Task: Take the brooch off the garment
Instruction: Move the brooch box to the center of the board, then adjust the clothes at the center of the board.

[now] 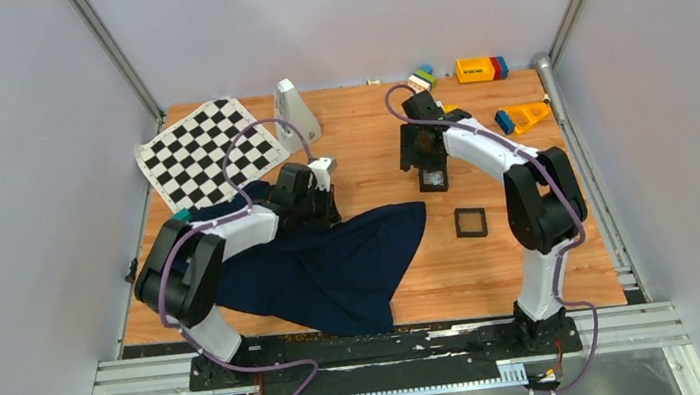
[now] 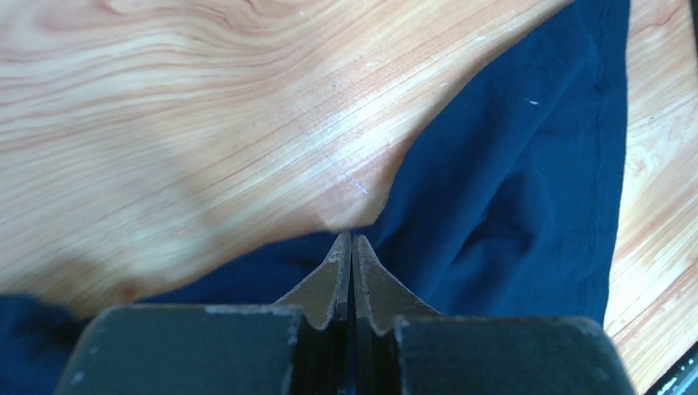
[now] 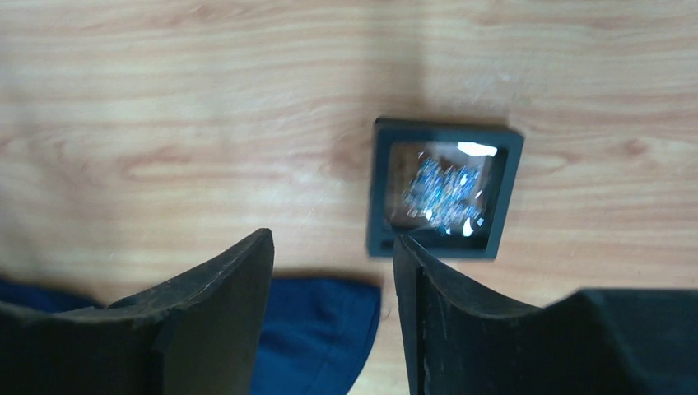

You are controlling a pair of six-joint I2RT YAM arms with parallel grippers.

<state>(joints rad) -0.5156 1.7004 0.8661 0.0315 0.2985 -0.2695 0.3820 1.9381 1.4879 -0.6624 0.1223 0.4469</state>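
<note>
The dark navy garment (image 1: 334,265) lies crumpled on the wooden table at front left; it also shows in the left wrist view (image 2: 510,189). My left gripper (image 1: 323,204) sits at its upper edge, jaws shut with nothing between them. The brooch (image 3: 443,191), a blue sparkling piece, lies in a small black square box (image 3: 380,197) on the bare table. My right gripper (image 1: 432,175) hovers over that box, open and empty (image 3: 329,247). A garment corner (image 3: 317,329) shows below its fingers.
A black square frame (image 1: 470,221) lies right of the garment. A black-and-white chequered mat (image 1: 205,153) and a white stand (image 1: 295,111) are at the back left. Coloured toy blocks (image 1: 481,68) (image 1: 523,117) lie at the back right.
</note>
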